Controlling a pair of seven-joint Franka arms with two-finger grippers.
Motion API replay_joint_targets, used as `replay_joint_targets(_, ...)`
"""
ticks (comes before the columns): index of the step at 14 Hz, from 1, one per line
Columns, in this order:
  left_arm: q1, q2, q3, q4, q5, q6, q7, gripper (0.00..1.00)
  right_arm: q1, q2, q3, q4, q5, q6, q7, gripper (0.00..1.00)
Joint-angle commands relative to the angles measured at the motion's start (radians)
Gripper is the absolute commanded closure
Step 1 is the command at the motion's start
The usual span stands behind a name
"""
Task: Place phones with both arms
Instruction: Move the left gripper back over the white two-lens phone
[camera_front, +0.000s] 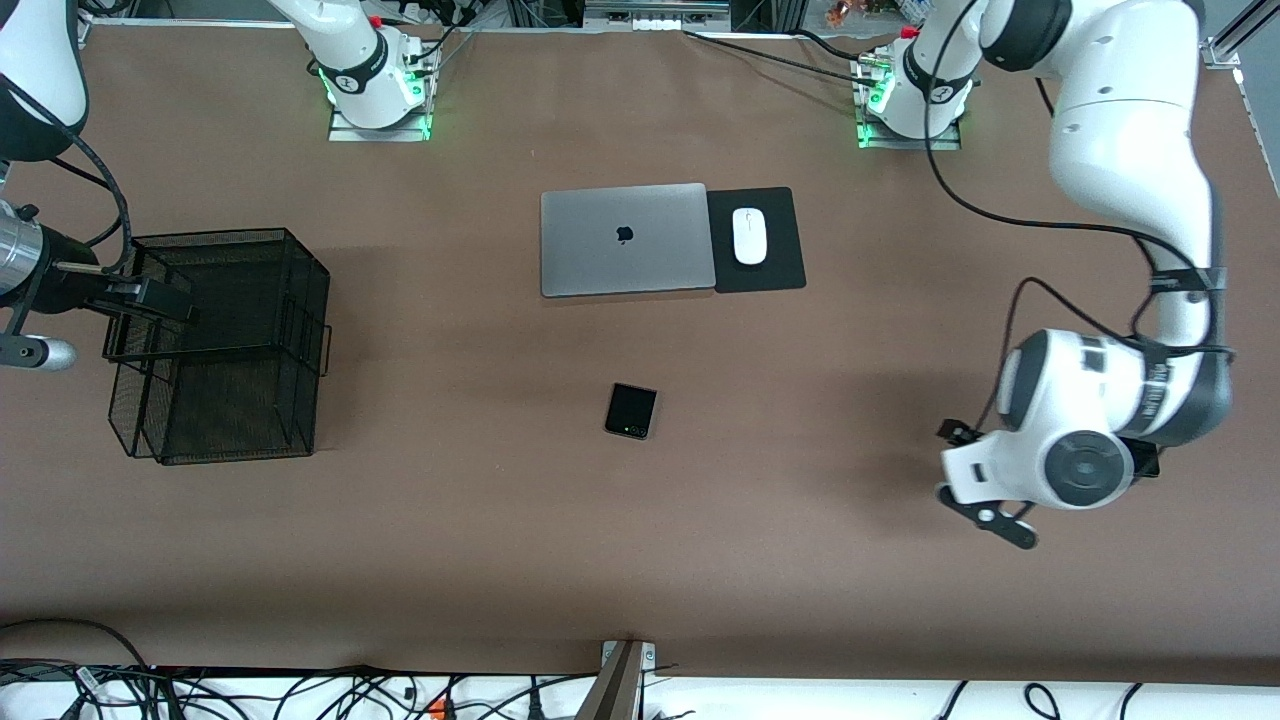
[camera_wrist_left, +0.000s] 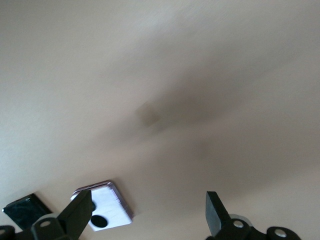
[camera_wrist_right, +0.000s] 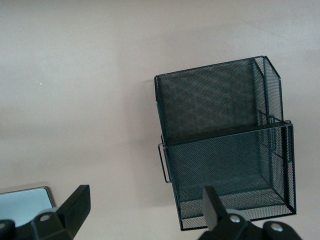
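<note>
A brown worktop (camera_front: 800, 560) carries a black mesh basket (camera_front: 225, 345) near the right arm's edge, which appears empty. At centre lies the black folded phone (camera_front: 631, 411), nearer the front camera than the grey laptop (camera_front: 626, 238) and white mouse (camera_front: 749, 236).

The left gripper (camera_wrist_left: 147, 215), fingers spread and holding nothing, hovers near the left arm's edge, over the lilac-white phone (camera_wrist_left: 106, 205) and a black phone (camera_wrist_left: 25, 210). The right gripper (camera_wrist_right: 145, 210), likewise open and empty, hangs above the basket.

Judged status: no phone placed; all three remain.
</note>
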Motion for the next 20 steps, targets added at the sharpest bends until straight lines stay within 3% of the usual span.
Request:
replay_joint_targets(1, 0.040, -0.036, -0.016, -0.084, 0.011, 0.006, 0.018, 0.00, -0.003, 0.004, 0.004, 0.014, -0.004, 0.002, 0.007, 0.01)
replay_joint_targets(5, 0.130, -0.041, -0.018, -0.141, 0.011, 0.033, 0.069, 0.00, 0.000, 0.004, 0.004, 0.010, -0.005, 0.003, 0.009, 0.01)
replay_joint_targets(9, 0.188, -0.120, -0.019, -0.299, 0.000, 0.216, 0.061, 0.00, 0.000, 0.006, 0.004, 0.010, -0.005, 0.003, 0.009, 0.01)
replay_joint_targets(14, 0.302, -0.134, -0.019, -0.305, -0.026, 0.276, 0.018, 0.00, 0.002, 0.004, 0.006, 0.008, -0.005, -0.007, 0.009, 0.01)
replay_joint_targets(17, 0.308, -0.133, -0.018, -0.318, -0.111, 0.288, -0.067, 0.00, 0.013, 0.004, 0.010, -0.006, -0.005, -0.007, 0.030, 0.01)
replay_joint_targets(20, 0.307, -0.140, -0.022, -0.385, -0.122, 0.367, -0.159, 0.00, 0.075, 0.006, 0.013, -0.012, -0.005, 0.005, 0.065, 0.01)
